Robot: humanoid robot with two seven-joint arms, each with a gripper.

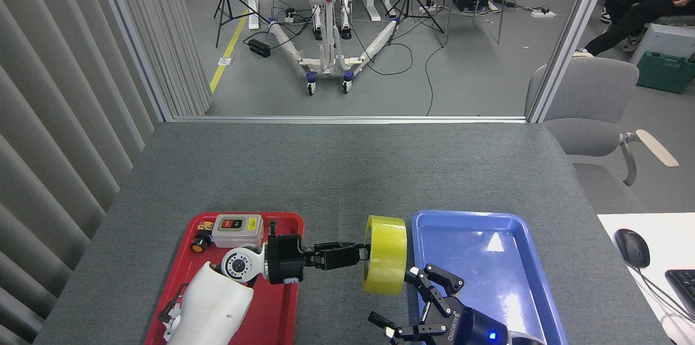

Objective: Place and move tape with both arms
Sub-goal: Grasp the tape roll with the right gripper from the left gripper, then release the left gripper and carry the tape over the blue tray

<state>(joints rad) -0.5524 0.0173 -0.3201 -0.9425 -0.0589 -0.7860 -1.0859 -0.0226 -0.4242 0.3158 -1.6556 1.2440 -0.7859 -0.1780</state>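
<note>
Two pincers working here. Right pincer (404, 301), black with a blue light, is sitting fingers spread, released, just beside the roll. Left pincer (362, 252) is gripping the wide yellow translucent packing tape roll (384, 255) by its rim, holding it on edge between the red plastic tray (271, 307) and the blue plastic tray (488, 258), over the grey felt-covered counter (347, 171). Grey switch box (237, 230) is lying in the red tray's far end.

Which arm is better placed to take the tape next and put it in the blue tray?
Right. The right tool is open, just beside the tape and at the blue tray's left edge. The left tool is shut on the tape, holding it out.
</note>
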